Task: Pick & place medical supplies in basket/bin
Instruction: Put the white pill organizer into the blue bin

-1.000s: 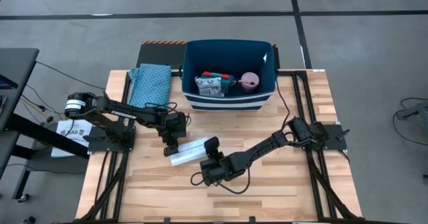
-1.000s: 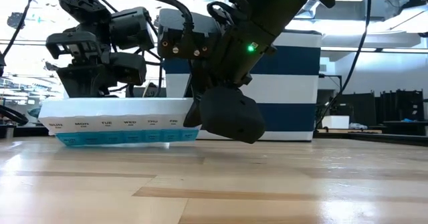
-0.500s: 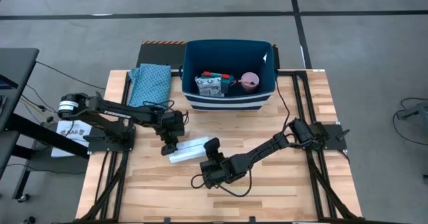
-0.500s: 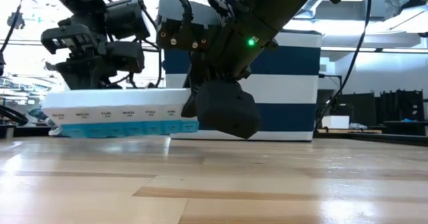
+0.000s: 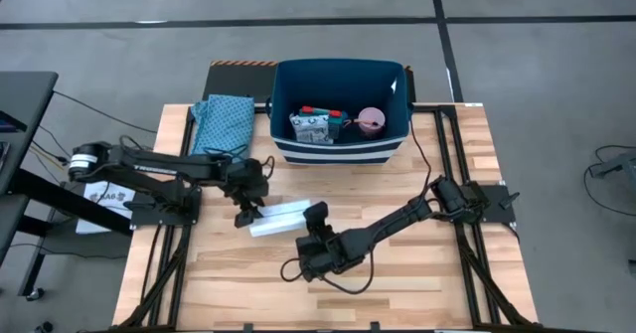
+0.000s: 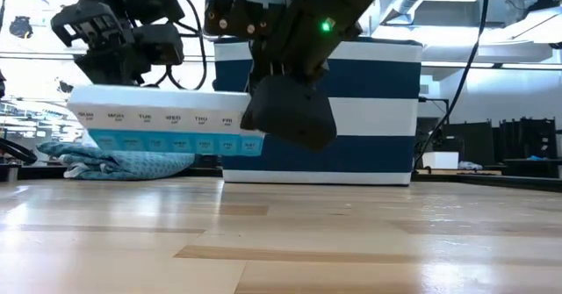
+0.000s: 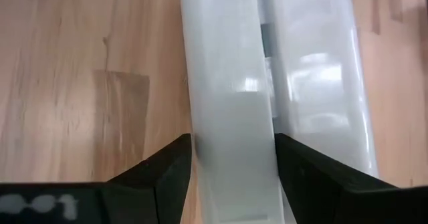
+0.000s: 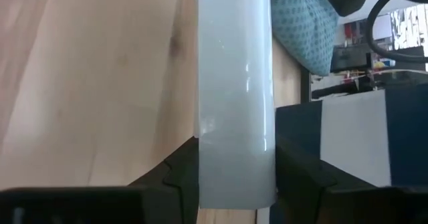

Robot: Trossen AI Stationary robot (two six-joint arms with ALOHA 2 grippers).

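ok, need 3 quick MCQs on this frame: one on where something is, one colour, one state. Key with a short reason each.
1. Where is the folded teal cloth?
A. inside the bin
B. on the table, left of the bin
C. under the right arm

2. What colour is the lower layer of the pill organizer?
A. light blue
B. red
C. black

3. What state is the pill organizer in?
A. flat on the table
B. inside the bin
C. held off the table by both grippers

Key: 1 B, the high view shows it beside the navy bin. 2 A, the low view shows a blue strip under the white lids. 3 C, the left gripper and right gripper clamp its ends, and the low view shows a gap below it.
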